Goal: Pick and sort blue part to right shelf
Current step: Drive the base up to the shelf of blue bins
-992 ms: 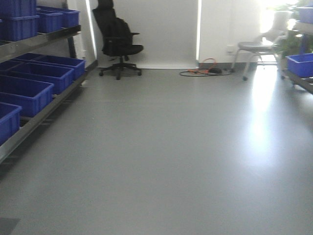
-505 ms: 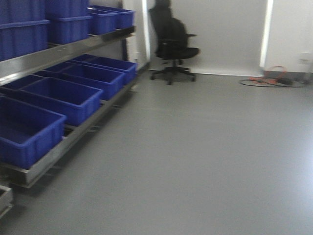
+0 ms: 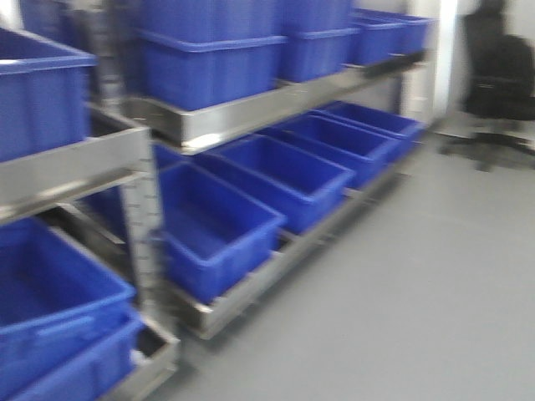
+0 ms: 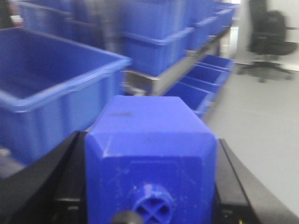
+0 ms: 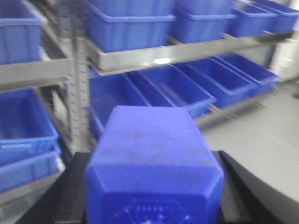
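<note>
The left fingers (image 4: 60,186) are closed on a blue part (image 4: 149,154), which is held in the air, not in any crate. The right fingers (image 5: 70,196) are likewise closed on a second blue part (image 5: 154,158) (both views blurred). Ahead stands the steel shelf (image 3: 251,113) with open blue crates (image 3: 221,221), near but not reached. Judgement: picking done; placing both parts in a crate remains.

Your right claw (image 5: 152,184) clamps a blue block (image 5: 152,154) between black jaws. Beyond it, the steel shelf (image 5: 159,58) carries open blue crates (image 5: 133,30) on two levels.
</note>
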